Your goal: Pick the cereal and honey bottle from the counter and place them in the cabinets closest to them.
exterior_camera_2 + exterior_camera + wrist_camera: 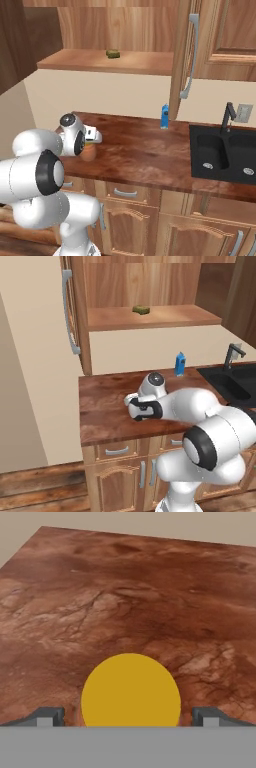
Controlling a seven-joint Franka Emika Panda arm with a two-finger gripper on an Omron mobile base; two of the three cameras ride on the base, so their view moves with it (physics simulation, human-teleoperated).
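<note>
claw (130, 717) spread, tips either side of honey bottle (131, 691) cap, not pinching | bottle upright on counter (150, 602), near its left front | cabinet (150, 316) open above, green lump (141, 309) on shelf | risk: round cap may slip if the close is off-centre, tipping bottle
</note>
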